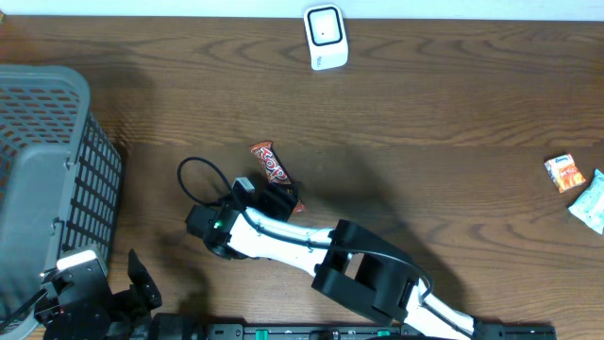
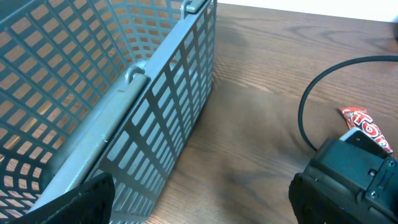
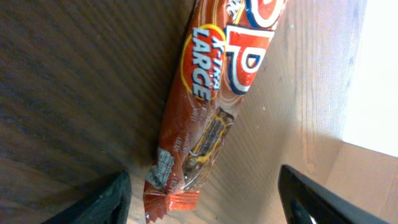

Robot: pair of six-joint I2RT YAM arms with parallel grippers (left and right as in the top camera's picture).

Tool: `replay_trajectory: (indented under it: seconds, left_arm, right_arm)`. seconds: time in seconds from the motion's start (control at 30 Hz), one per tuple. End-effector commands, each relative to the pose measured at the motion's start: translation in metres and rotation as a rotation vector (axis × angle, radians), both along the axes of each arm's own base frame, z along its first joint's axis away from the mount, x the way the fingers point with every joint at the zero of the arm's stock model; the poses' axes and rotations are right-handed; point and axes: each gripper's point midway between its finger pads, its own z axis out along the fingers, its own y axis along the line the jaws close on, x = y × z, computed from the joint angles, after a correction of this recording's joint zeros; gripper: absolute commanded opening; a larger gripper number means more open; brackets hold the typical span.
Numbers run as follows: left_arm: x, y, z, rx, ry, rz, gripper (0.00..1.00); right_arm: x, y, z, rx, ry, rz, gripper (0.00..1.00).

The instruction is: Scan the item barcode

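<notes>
overhead, scanner (image 1: 326, 38): white, at 12 o'clock near the far edge of the table (image 1: 453, 104), well apart from everything else.
overhead, candy bar (image 1: 271, 167): flat on the table just at 9 o'clock of the middle, red-brown wrapper running from 11 to 5 o'clock.
overhead, right gripper (image 1: 272, 196): over the 5 o'clock end of the candy bar, arm reaching in from 5 o'clock.
overhead, cable (image 1: 193, 175): black loop at 9 o'clock of the candy bar.
overhead, basket (image 1: 47, 123): grey mesh, filling the 9 o'clock edge.
overhead, left gripper (image 1: 132, 288): low at 8 o'clock, just beside the basket.
overhead, orange packet (image 1: 563, 173): at 3 o'clock, near a pale packet (image 1: 593, 203) at the edge.
left wrist, basket: mesh wall across 9 to 12 o'clock.
left wrist, jaws: apart, bare table between them.
left wrist, candy bar: red end at 3 o'clock, behind the dark body of the right arm.
right wrist, candy bar: from 12 down to 7 o'clock, "LARGE" readable, crimped end lowest.
right wrist, jaws: apart, tips at 8 and 4 o'clock; candy bar between them, just beside the 8 o'clock one, well apart from the other, not clamped.
</notes>
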Motion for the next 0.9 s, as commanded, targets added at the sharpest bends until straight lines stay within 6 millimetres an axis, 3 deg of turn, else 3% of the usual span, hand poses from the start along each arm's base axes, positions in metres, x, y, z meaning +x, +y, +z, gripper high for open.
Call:
replay_trajectory:
  seconds: [0.0, 0.2, 0.23, 0.33, 0.4, 0.57, 0.7, 0.87]
  left_arm:
    - [-0.001, 0.001, 0.000, -0.004, -0.005, 0.009, 0.90]
    - [-0.002, 0.001, -0.001, -0.003, -0.002, 0.009, 0.90]
    - [-0.002, 0.001, -0.001, -0.003, -0.003, 0.009, 0.90]
    - [-0.002, 0.001, -0.002, -0.003, 0.004, 0.009, 0.90]
    - [-0.003, 0.001, -0.003, -0.002, 0.011, 0.009, 0.90]
    - [-0.005, 0.001, -0.005, -0.002, 0.020, 0.009, 0.90]
    - [-0.005, 0.001, -0.005, -0.002, 0.020, 0.009, 0.90]
    - [-0.005, 0.001, -0.005, -0.002, 0.020, 0.009, 0.90]
  right_arm:
    - [-0.043, -0.008, -0.072, 0.033, 0.345, -0.054, 0.66]
    - [-0.048, -0.016, -0.087, 0.005, 0.397, -0.067, 0.54]
    - [-0.048, -0.016, -0.087, 0.004, 0.397, -0.066, 0.46]
    - [-0.049, -0.016, -0.089, 0.006, 0.406, -0.071, 0.10]
    - [-0.050, -0.016, -0.089, 0.012, 0.414, -0.075, 0.01]
    - [-0.055, -0.012, -0.080, 0.036, 0.454, -0.094, 0.01]
    - [-0.071, 0.012, -0.044, 0.188, 0.622, -0.057, 0.01]
    - [-0.082, 0.051, 0.051, 0.580, 0.819, 0.033, 0.01]
